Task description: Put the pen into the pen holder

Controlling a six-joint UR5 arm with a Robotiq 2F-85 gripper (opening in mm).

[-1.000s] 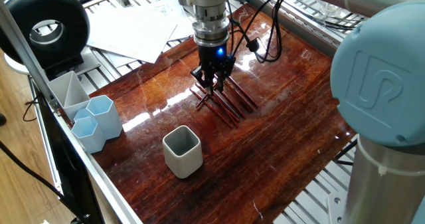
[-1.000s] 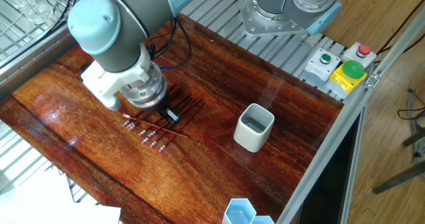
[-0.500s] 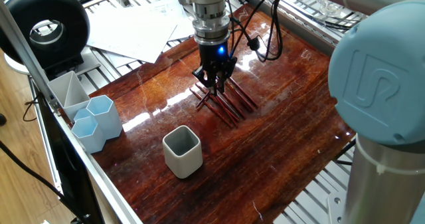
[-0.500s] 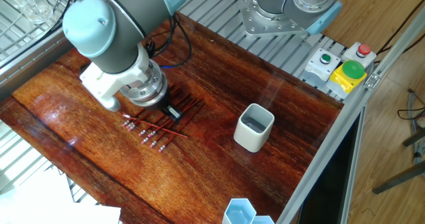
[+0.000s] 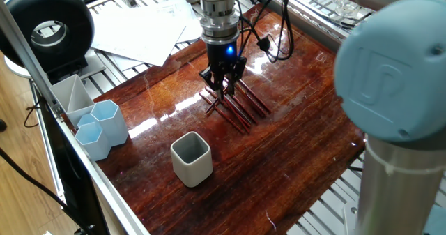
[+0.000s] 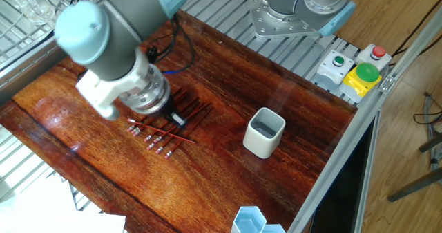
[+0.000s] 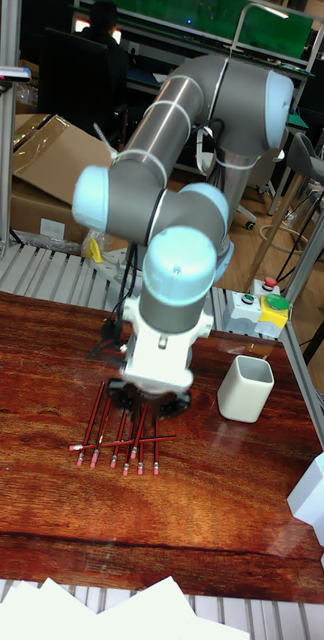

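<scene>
On the table: wood top (image 5: pixel 293 144), a row of red pens (image 5: pixel 233 108) at mid-table, arm over them.
Pens: dark red sticks with pale ends, lying side by side, one more lying crosswise over the row (image 7: pixel 122 442); all flat on the wood in every view.
Holder: off-white cup (image 5: pixel 191 157), upright, well apart from the pens — toward the table's front edge in one fixed view, near the edge by the button box in the other (image 6: pixel 264 131).
Holder contents: grey inside, no pen seen in it from either fixed view.
Gripper: black two-finger tool (image 5: pixel 224 87) pointing down at a slight tilt at the pens, tips low among them.
Gripper state: fingers drawn close together in one fixed view, but whether they had closed on a pen or merely stood just above the row — I could not tell; the wrist hid the tips in the tall view (image 7: pixel 150 402) and mostly in the other fixed view.
Done: approach to the pens, by the look of it; nothing delivered.
Left: secure one pen, lift it clear of the others, carry it to the holder, stand it inside and let go.
Stage, as a judgement: early, at the pick.
Bystanders: blue hex cups (image 5: pixel 102 127) and grey tray (image 5: pixel 70 95) at the table's side, white papers (image 5: pixel 139 29) beyond the wood.
</scene>
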